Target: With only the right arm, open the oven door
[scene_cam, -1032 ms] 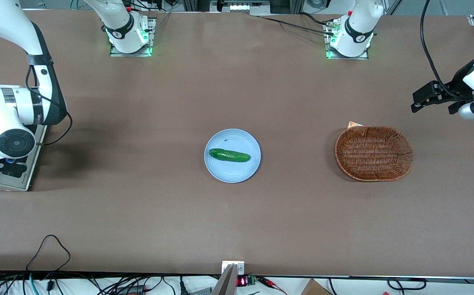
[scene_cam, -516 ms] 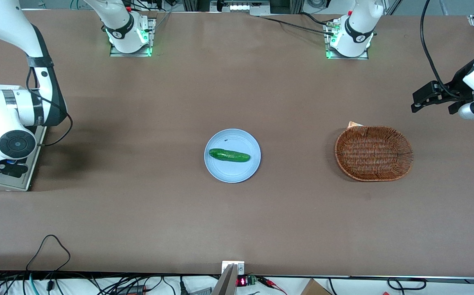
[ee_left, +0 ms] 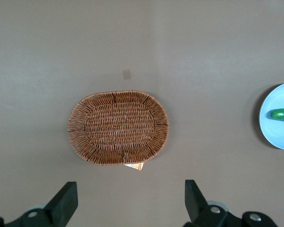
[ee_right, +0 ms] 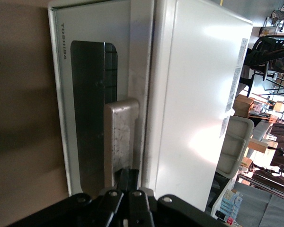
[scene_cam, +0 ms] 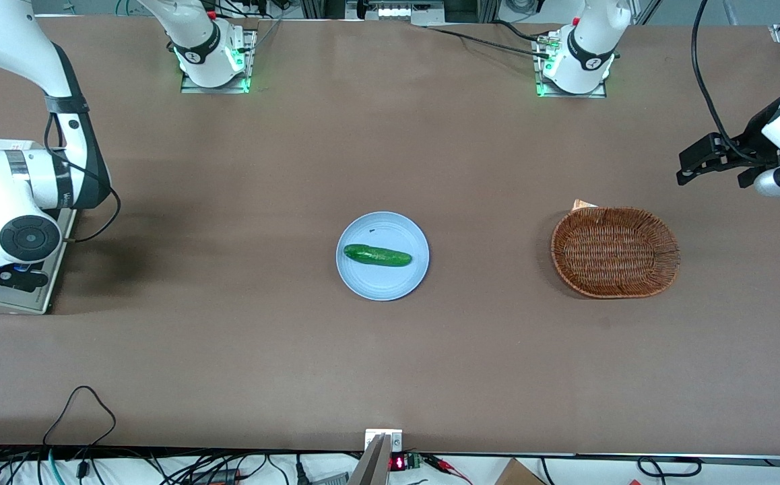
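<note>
Approach step: black two-finger hand, fingers pressed together, sits at the silver bar handle of the closed white, dark-windowed oven door at the counter's working-arm end; next, probably hook and pull.

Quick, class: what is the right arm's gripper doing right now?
Gripper: shut, fingers together, holding nothing, at the oven door handle.

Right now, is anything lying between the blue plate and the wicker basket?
No. In the front view the stretch between the blue plate and the wicker basket is bare table. The gripper is at the oven door.
</note>
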Controlling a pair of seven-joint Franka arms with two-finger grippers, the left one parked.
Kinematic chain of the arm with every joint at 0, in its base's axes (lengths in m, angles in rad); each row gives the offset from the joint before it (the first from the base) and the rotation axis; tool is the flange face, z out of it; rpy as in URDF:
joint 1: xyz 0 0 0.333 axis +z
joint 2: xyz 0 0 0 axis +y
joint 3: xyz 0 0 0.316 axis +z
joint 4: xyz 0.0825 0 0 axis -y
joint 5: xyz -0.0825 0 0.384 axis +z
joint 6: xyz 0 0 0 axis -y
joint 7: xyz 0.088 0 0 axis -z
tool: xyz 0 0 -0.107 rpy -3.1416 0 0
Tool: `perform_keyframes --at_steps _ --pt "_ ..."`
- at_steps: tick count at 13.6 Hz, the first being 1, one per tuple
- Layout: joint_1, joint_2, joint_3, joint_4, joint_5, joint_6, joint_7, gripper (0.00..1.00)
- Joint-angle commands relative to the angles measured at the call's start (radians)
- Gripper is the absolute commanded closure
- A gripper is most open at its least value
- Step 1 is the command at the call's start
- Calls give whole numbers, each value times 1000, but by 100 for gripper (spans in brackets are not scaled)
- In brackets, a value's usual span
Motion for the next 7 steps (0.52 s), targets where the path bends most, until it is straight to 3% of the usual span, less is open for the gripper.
perform_keyframes --at_steps 1,7 --pt "-6 2 1 -11 -18 15 16 100" --pt "-6 3 4 -11 0 15 19 100"
